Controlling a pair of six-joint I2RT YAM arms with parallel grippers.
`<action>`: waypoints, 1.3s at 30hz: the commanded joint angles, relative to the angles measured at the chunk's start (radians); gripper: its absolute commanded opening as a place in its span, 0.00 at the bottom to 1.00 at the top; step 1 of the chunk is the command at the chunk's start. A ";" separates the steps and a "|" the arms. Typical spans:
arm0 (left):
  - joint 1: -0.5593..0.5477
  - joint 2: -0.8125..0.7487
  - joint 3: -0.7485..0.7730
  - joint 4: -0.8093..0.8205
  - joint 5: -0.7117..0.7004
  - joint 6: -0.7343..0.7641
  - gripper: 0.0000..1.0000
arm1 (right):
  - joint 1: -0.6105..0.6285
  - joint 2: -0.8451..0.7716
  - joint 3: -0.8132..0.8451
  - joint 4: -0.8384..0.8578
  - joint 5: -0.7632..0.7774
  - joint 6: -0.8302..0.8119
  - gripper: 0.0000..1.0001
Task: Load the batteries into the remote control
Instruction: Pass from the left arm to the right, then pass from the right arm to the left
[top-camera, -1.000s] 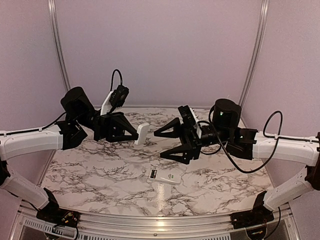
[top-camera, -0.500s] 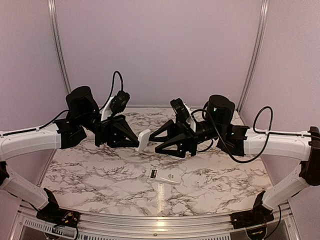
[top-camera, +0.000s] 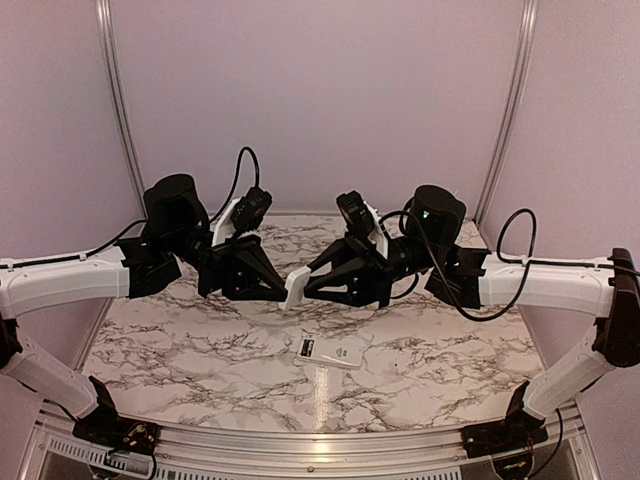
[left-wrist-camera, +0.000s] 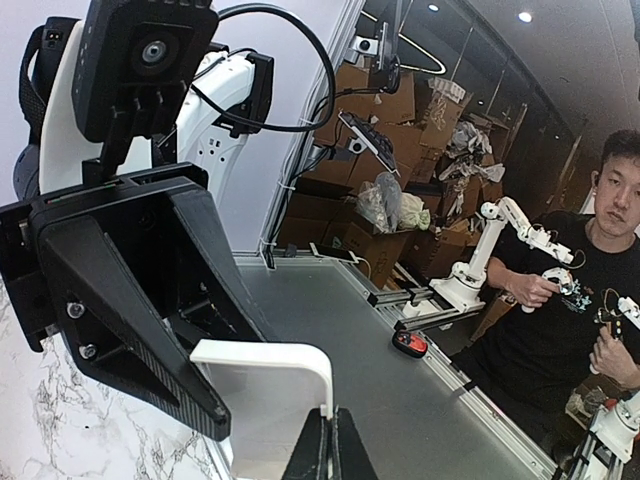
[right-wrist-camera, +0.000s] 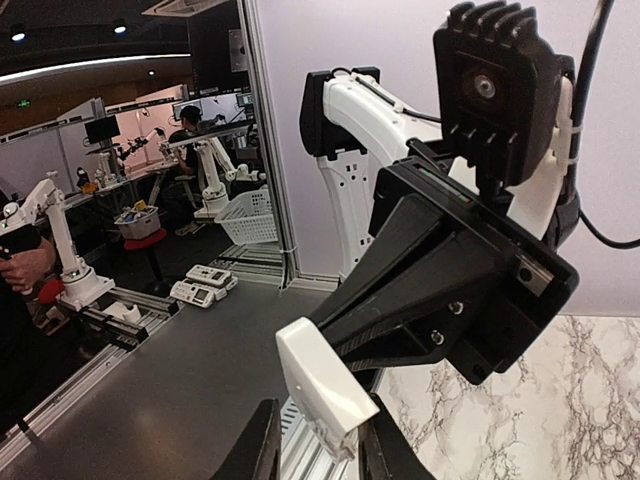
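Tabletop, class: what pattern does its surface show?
The tabletop is white marble with dark grey veining; the top external view shows it best.

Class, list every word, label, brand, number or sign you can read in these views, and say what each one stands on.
No text can be read in any view.
remote control: the marks on its face are too small to read.
white piece: blank on the sides that show.
cardboard boxes: any print is too blurred to read.
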 joint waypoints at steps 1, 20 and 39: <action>-0.004 0.009 0.029 -0.013 0.005 0.031 0.00 | 0.009 0.010 0.034 0.034 -0.047 0.009 0.23; 0.054 0.011 0.057 -0.114 -0.089 0.067 0.64 | 0.003 0.018 0.036 -0.010 -0.061 0.037 0.00; 0.141 -0.076 -0.185 -0.278 -0.583 0.031 0.71 | -0.128 0.118 -0.183 0.147 0.224 0.395 0.00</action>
